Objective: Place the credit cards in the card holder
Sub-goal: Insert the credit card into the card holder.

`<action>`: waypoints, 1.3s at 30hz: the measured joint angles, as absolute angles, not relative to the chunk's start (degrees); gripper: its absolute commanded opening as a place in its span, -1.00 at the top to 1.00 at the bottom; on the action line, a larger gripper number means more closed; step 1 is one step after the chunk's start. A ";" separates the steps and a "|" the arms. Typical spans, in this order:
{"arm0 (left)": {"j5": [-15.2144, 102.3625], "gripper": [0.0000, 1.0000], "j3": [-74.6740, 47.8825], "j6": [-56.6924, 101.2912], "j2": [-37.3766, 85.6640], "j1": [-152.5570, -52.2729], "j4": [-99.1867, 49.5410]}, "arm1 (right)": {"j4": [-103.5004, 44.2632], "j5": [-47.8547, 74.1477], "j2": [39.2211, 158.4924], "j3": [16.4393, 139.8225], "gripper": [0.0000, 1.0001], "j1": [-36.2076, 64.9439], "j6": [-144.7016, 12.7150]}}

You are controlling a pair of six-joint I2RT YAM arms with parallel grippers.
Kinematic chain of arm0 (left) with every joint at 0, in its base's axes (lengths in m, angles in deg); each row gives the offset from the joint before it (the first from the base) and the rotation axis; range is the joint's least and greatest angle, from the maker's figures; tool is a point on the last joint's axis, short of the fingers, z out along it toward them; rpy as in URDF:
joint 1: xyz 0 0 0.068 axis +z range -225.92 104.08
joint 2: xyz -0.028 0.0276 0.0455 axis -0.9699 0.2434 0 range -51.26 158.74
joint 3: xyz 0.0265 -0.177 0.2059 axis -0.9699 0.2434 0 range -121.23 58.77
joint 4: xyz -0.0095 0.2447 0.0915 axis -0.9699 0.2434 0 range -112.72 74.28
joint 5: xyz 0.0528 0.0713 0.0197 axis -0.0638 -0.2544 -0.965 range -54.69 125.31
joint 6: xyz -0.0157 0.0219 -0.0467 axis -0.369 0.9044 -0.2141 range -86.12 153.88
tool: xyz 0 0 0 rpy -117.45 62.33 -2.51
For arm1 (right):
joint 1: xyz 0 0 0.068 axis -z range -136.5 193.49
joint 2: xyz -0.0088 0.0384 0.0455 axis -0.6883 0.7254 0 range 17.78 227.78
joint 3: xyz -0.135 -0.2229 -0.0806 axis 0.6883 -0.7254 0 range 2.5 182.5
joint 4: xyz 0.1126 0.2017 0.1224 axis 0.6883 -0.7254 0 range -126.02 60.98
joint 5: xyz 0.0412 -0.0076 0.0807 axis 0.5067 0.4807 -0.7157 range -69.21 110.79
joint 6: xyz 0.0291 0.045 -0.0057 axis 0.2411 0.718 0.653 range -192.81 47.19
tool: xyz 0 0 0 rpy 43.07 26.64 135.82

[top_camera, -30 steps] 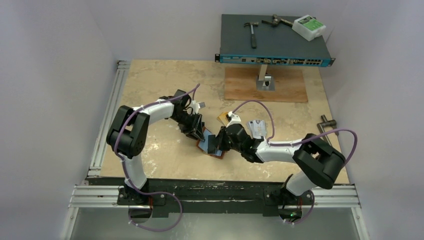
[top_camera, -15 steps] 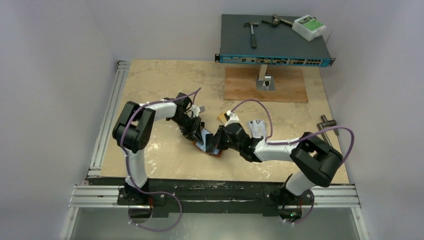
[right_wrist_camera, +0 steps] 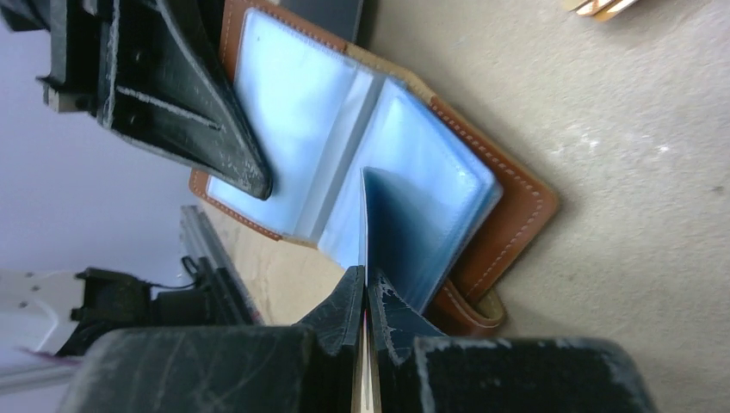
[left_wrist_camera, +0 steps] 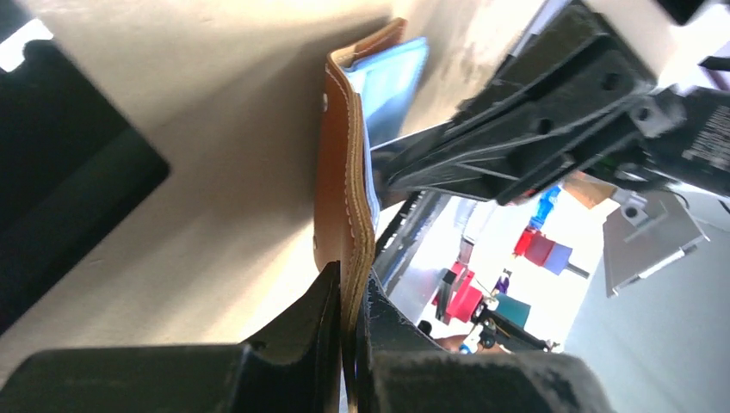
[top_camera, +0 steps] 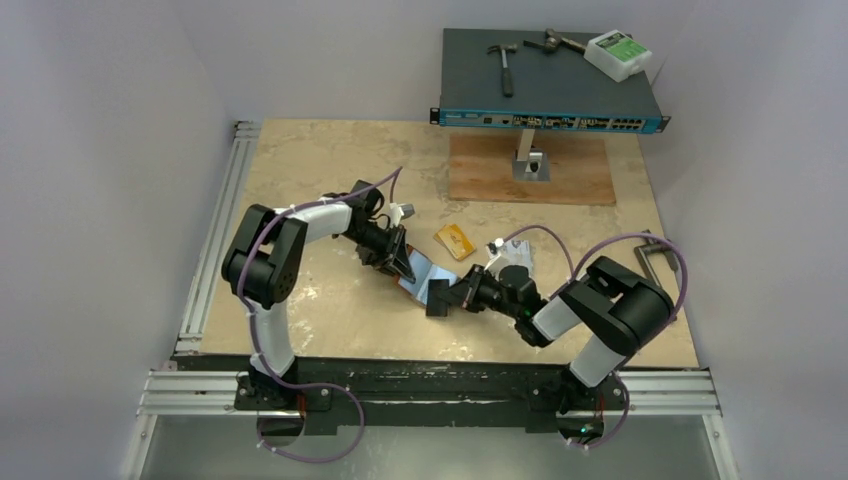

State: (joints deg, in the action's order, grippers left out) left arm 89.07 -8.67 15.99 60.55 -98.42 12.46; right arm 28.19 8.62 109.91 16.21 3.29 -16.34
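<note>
Grippers meet at the card holder (top_camera: 418, 272), which lies spread open on the table (top_camera: 300, 180) near its front middle. The left gripper (left_wrist_camera: 349, 284) is clamped on the brown cover's edge, and the right gripper (right_wrist_camera: 366, 288) is pinched on a black card at one light blue inner sleeve, the left fingers lying across the facing page. Just behind lie a gold card (top_camera: 455, 241) and a silvery card (top_camera: 516, 253) partly hidden by the right arm's cable, with a network switch (top_camera: 550, 75) and wooden board (top_camera: 575, 170) well beyond.
</note>
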 measured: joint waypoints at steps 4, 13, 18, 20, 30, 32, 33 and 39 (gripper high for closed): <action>93.24 1.00 -9.39 16.03 59.63 -98.37 12.22 | 40.91 3.53 114.68 13.65 1.00 3.94 -13.76; 102.14 0.98 -12.64 23.86 57.12 -98.18 18.19 | 52.78 -1.65 107.88 10.53 1.00 4.32 -13.59; 106.77 0.94 -15.38 29.76 53.07 -98.15 23.32 | 47.38 -2.28 97.37 10.79 1.00 4.54 -16.03; 108.06 0.92 -17.30 33.28 51.10 -98.18 26.54 | 43.75 -2.13 92.78 11.14 1.00 4.56 -17.46; 113.42 0.89 -28.38 58.76 47.98 -98.33 53.16 | 30.20 2.55 74.59 14.49 1.00 4.51 -22.35; 113.81 0.89 -28.73 61.39 47.61 -98.46 56.20 | 29.67 3.68 73.61 15.47 1.00 4.51 -22.33; 114.01 0.89 -28.75 62.41 47.32 -98.55 57.48 | 29.65 4.19 73.43 16.08 1.00 4.51 -22.26; 114.31 0.86 -28.42 60.53 43.54 -98.77 56.35 | 30.22 6.88 72.19 17.74 1.00 4.32 -21.02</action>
State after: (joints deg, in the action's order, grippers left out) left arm 114.31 -28.42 60.53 43.54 -98.77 56.35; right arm 30.22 6.88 72.19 17.74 4.32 -21.02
